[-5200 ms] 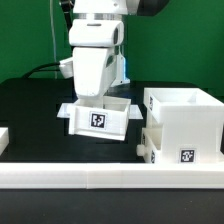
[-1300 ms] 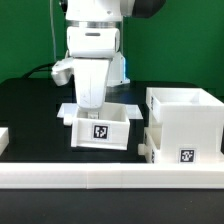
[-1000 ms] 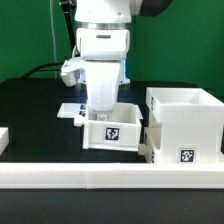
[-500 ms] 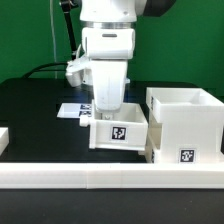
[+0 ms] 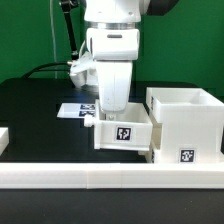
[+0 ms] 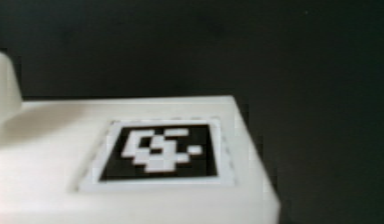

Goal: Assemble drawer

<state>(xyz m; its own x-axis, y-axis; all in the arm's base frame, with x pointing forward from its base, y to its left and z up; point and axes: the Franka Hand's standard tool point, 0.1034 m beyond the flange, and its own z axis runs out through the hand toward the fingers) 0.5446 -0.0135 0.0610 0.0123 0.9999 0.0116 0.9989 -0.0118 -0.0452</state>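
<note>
The gripper [image 5: 112, 108] reaches down into the small tray [image 5: 124, 133], though I cannot tell its grip, and has carried it above the black table [image 5: 35, 115] until it touches the casing [image 5: 185, 125], ready for sliding in.

From my remote station I find no words, brand names or numbers to read — only black-and-white square tags. One stands on the front of the small tray [image 5: 124, 133], another low on the front of the casing [image 5: 185, 127], and more on the marker board [image 5: 77, 109] lying on the black surface [image 5: 35, 115]. The wrist view shows one such tag [image 6: 162, 151] close up — blurred, a coded pattern, not lettering.
</note>
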